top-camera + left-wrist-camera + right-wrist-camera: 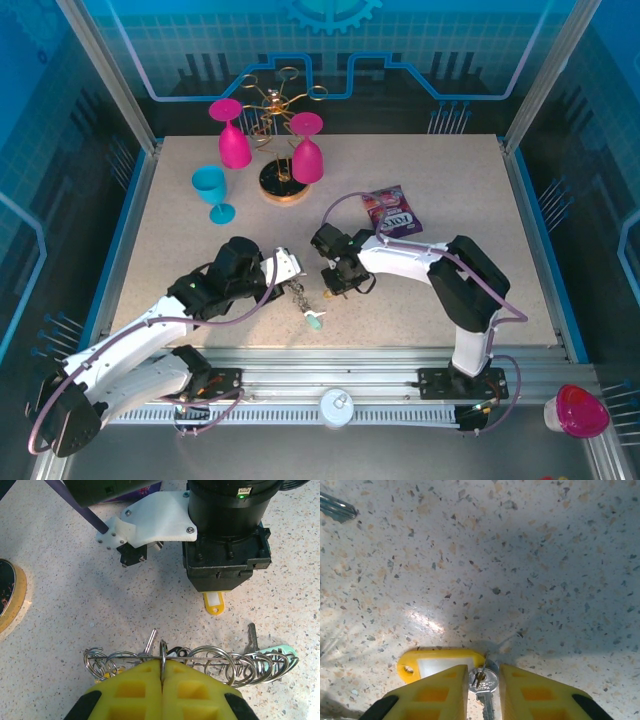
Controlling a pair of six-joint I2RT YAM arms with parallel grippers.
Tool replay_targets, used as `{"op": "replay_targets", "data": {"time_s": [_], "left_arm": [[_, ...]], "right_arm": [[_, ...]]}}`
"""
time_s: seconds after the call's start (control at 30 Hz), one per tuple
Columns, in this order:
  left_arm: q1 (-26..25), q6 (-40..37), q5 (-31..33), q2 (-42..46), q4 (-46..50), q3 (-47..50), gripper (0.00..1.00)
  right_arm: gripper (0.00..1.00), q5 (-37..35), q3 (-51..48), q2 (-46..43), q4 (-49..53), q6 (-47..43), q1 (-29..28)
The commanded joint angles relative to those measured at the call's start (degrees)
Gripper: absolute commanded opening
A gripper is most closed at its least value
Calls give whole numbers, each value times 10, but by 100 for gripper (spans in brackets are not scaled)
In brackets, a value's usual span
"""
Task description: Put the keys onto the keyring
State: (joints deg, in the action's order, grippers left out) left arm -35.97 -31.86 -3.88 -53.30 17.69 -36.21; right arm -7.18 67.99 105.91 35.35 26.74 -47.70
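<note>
Well, the job looks partway through, to my eye. The left gripper (162, 669) is clamped tight on the large grey metal keyring edged with small wire loops (210, 661), which sits over the speckled stone-look table (450, 200), near its middle and towards the near edge. A pale green plastic tag (286, 653) lies in among the loops at the ring's right end. I judge that one is already threaded on, along with a bare silver key (252, 634) just beside it, though I cannot tell for certain.

One key at least is left to do. Just to the right of the ring, the small silver key with a yellow plastic tag (485, 682) lies flat on the table, apart from the loops. The right gripper (484, 672) is down over it, its yellow fingers (440, 695) standing close on either side of the key's head. I cannot tell whether they have actually bitten. Lifting it and working it onto a loop is not yet done.
</note>
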Motion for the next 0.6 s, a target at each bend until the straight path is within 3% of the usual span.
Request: {"op": "replay_targets", "data": {"time_s": [0.0, 0.4, 0.57], "left_arm": [[-1, -5, -15, 3, -21, 7, 0], [-2, -8, -20, 4, -23, 10, 0], [-2, -9, -21, 5, -23, 10, 0]], "right_arm": [[22, -10, 18, 12, 18, -2, -11], [10, -3, 24, 22, 18, -2, -13], [11, -6, 26, 22, 21, -1, -14]]}}
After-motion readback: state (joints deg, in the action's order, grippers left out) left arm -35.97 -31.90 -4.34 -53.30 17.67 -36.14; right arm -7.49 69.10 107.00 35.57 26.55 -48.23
